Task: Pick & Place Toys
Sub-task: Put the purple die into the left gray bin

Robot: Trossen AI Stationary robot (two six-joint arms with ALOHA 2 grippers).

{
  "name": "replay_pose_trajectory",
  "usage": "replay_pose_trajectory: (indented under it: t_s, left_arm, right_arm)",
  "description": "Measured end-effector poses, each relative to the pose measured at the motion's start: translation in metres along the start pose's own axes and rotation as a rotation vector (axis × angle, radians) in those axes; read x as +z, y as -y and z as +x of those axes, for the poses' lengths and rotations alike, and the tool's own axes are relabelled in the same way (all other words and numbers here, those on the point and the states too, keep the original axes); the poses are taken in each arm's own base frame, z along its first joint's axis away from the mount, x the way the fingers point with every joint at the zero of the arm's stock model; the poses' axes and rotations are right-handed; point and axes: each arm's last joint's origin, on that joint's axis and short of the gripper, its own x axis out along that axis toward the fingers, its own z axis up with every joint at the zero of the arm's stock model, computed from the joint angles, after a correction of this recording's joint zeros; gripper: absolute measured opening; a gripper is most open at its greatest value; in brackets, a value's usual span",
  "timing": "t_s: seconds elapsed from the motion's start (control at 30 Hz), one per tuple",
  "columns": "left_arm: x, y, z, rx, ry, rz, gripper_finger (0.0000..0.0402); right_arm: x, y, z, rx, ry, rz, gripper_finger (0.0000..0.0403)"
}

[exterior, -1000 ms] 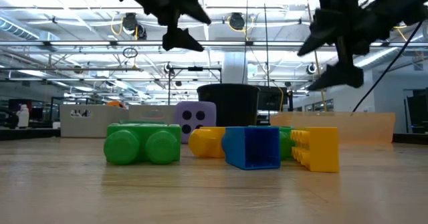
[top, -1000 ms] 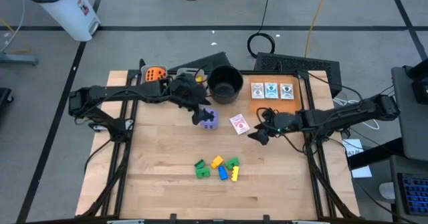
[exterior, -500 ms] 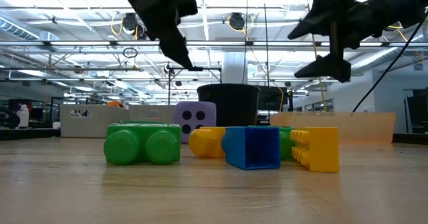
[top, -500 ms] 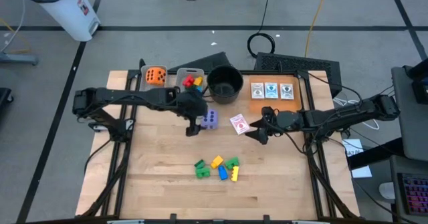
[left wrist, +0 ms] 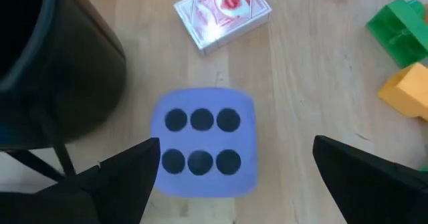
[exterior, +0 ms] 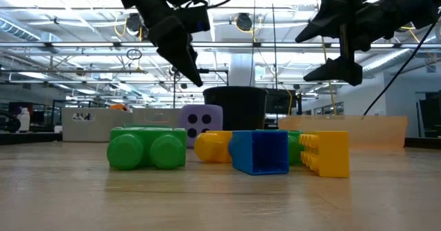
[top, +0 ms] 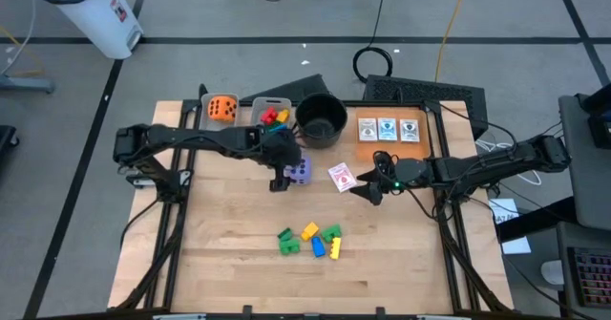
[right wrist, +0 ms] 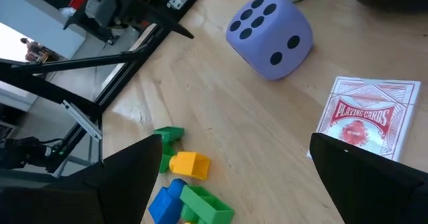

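Surface (top: 229, 263): wooden, w/ both arms reaching in. Left gripper (top: 280, 174) over purple die (top: 299, 171), fingers (left wrist: 127, 174) wide apart, die between them, not clamped. Right gripper (top: 370, 190) beside red card deck (top: 341, 177), fingers apart, holding nothing. Block cluster (top: 310, 241) (green, yellow, blue) near front, well apart from both. Orange die (top: 222, 108) in bin at rear; three cards (top: 387, 129) on orange tray.

Risks, judged: rounded die edges could slip or roll if fingers close off-centre; black pot (top: 321, 119) close by, could get bumped. Deck lies flat, hard to pinch.

Legible: "PLAYING CARDS" on deck.
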Motion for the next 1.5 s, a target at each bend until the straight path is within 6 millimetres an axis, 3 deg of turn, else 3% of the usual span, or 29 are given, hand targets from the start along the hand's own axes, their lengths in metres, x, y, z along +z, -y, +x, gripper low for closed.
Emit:
replay_pose_trajectory:
  t_s: [0.23, 0.5, 0.83, 1.5]
  left_arm:
    - [-0.001, -0.01, 0.019, -0.021, -0.007, -0.033, 0.0398]
    - [0.013, -0.023, 0.037, -0.025, -0.018, -0.048, 0.0397]
    - [0.006, -0.026, 0.037, -0.073, -0.119, -0.034, 0.0397]
    - [0.001, -0.032, 0.048, -0.077, -0.146, -0.063, 0.0397]
  right_arm:
    - [0.0, 0.0, 0.0, -0.001, 0.0, 0.0, 0.0375]
    - [0.0, 0.001, 0.0, -0.005, -0.003, 0.016, 0.0375]
    - [0.0, 0.001, 0.0, -0.006, -0.003, 0.005, 0.0375]
    - [0.0, 0.001, 0.0, -0.006, -0.003, 0.003, 0.0375]
